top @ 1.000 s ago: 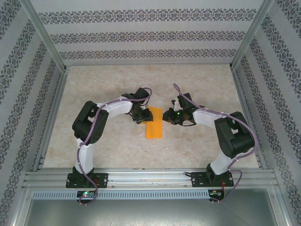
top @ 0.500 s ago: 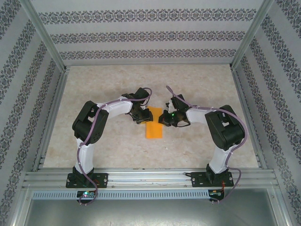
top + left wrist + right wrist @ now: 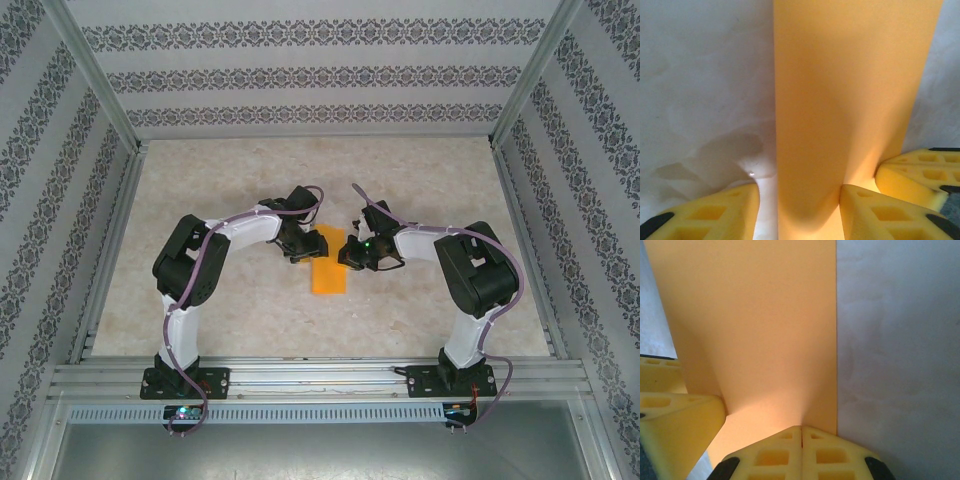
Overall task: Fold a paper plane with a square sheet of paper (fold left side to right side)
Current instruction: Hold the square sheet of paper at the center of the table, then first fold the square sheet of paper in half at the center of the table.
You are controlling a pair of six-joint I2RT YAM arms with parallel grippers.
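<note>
The right fingers (image 3: 775, 455) are clenched tip to tip, having just been brought in beside the left fingers (image 3: 715, 220), which have been spread wider and grasp nothing. The folded sheet of paper (image 3: 328, 268) lies between and ahead of both, flat on the bench (image 3: 220, 180). The half-fold is judged made, with pressing the crease next.

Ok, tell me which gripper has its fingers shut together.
The right gripper: its yellow fingers meet over the orange paper; on the left gripper they stand apart.
</note>
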